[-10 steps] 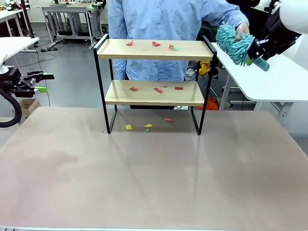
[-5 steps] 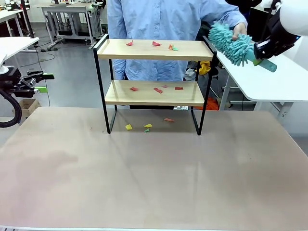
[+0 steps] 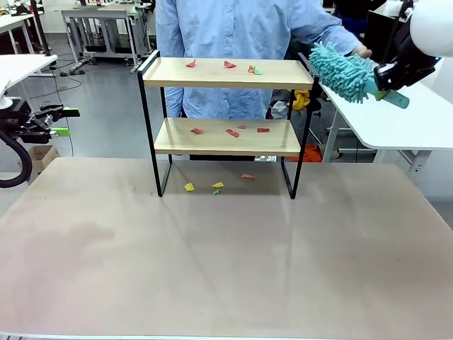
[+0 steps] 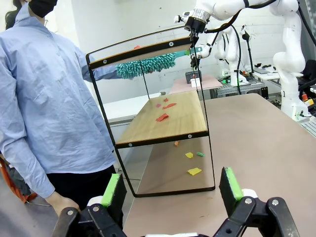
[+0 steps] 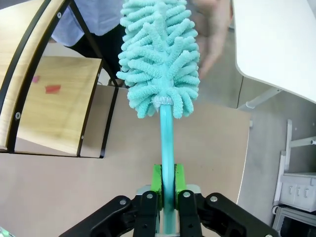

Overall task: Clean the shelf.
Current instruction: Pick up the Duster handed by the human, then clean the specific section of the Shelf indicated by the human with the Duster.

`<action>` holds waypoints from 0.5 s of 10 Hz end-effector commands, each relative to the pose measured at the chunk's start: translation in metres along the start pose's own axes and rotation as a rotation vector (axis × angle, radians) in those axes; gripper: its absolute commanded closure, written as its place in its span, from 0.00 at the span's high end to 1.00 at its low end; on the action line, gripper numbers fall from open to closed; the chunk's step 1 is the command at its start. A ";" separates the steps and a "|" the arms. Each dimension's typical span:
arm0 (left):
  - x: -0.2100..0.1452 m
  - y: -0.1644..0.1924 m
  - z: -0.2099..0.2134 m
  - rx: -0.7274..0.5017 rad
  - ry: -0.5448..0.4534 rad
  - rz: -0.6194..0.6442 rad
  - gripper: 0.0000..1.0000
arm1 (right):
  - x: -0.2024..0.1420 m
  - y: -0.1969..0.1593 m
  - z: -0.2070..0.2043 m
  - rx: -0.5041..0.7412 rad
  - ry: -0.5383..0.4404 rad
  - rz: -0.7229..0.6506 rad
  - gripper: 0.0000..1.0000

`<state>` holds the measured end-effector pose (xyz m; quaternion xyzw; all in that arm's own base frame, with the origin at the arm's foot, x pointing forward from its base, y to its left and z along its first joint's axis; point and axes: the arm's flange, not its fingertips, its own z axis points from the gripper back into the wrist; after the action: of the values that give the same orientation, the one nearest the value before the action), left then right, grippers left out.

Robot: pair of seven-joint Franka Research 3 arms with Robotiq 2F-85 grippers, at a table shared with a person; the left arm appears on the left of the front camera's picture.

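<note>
The shelf (image 3: 212, 83) stands at the far half of the table (image 3: 212, 276), square to me, its black legs on the tabletop. Small paper scraps lie on it: red, orange and green ones on the top board (image 3: 228, 64), red ones on the lower board (image 3: 232, 132), and a few yellow ones on the table under it (image 3: 189, 187).

Right behind the shelf stands a person in a light blue shirt (image 3: 241, 35), blocking the far side. A white side table (image 3: 396, 124) sits off to the right.

My right fingers (image 5: 167, 181) are clamped tight on the teal handle of a fluffy teal duster (image 3: 343, 71). It hangs in the air just off the shelf's right end, at the height of the top board, its head pointing at the right post. I cannot tell whether the fibres touch the frame. The person's hand (image 3: 362, 51) is behind the duster; contact is unclear.

My left fingers (image 4: 172, 190) are spread wide with nothing between them, held off the table's left edge, well apart from the shelf.

Compared with a second ago, the duster lies flatter and its head has swung nearer the post. The person's hand, then at the head, has slid toward the handle end. The scraps, the shelf and my left arm sit where they did.
</note>
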<state>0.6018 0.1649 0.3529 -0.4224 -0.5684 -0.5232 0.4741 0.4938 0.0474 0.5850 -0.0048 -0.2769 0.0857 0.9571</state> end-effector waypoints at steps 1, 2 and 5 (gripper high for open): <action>0.001 -0.002 -0.001 -0.006 0.003 -0.013 1.00 | 0.000 0.000 0.000 0.009 0.002 -0.011 0.00; 0.001 -0.002 -0.001 -0.006 0.003 -0.013 1.00 | 0.000 0.000 0.000 0.009 0.002 -0.011 0.00; 0.001 -0.002 -0.001 -0.006 0.003 -0.013 1.00 | 0.000 0.000 0.000 0.009 0.002 -0.011 0.00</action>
<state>0.6018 0.1649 0.3529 -0.4224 -0.5684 -0.5232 0.4741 0.4943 0.0475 0.5824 -0.0041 -0.2715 0.0857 0.9586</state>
